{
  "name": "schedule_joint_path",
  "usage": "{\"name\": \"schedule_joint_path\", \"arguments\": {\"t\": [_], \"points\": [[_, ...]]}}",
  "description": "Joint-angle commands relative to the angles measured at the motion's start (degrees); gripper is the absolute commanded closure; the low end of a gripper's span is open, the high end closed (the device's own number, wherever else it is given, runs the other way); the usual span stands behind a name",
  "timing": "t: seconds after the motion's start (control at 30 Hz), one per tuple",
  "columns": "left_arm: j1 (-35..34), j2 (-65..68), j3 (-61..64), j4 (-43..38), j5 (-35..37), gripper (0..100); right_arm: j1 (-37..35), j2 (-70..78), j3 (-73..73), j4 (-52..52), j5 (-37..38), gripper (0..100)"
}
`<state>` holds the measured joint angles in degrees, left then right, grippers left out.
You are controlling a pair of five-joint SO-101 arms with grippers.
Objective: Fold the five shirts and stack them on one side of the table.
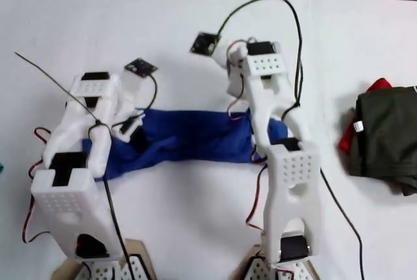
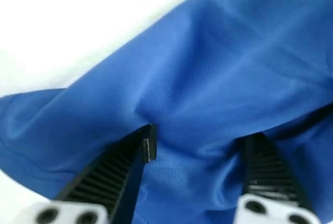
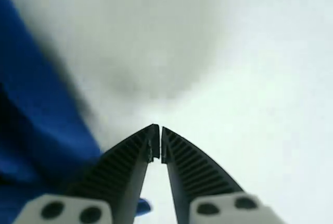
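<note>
Both arms are leaning forward: the left tool [image 2: 200,143], jaws spread wide, is sitting on the blue shirt [image 1: 195,138] lying across the tabletop [image 1: 163,26]; the right tool [image 3: 157,135] is hanging pinched together, empty, just beside it.

White bench [image 1: 163,26] in front of you. One blue shirt [image 1: 195,138] lies on it mid-bench, rumpled and bunched into a long band running left to right, not folded flat. At your right edge sits a pile of dark green shirts [image 1: 388,137], folded, with a small white tag [image 1: 358,126] on its left side. A red shirt [image 1: 376,86] pokes out at the pile's far left corner, touching it.
</note>
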<state>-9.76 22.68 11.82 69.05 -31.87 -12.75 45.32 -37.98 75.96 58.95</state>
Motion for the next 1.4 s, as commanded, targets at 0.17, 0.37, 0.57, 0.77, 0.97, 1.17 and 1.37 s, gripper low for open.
{"name": "schedule_joint_path", "arguments": {"t": [0.17,0.37,0.57,0.77,0.97,1.17,1.37], "points": [[0.3,1.1,0.1,0.8,-0.6,71,-3.2,6.7,-15.1,20.4,-2.0,97.3],[0.3,1.1,0.1,0.8,-0.6,71,-4.9,7.7,-14.7,22.1,-5.8,73.7],[0.3,1.1,0.1,0.8,-0.6,71,-5.3,10.6,-14.7,22.0,-5.8,66.3],[0.3,1.1,0.1,0.8,-0.6,71,-5.4,15.8,-14.7,23.0,-6.3,66.3],[0.3,1.1,0.1,0.8,-0.6,71,-5.8,12.7,-14.6,25.0,-6.4,66.3],[0.3,1.1,0.0,0.8,-0.6,71,-4.9,5.5,-7.9,25.0,-6.4,66.3],[0.3,1.1,0.0,0.8,-0.6,71,-4.6,3.8,-3.1,24.2,-6.3,66.6]]}}
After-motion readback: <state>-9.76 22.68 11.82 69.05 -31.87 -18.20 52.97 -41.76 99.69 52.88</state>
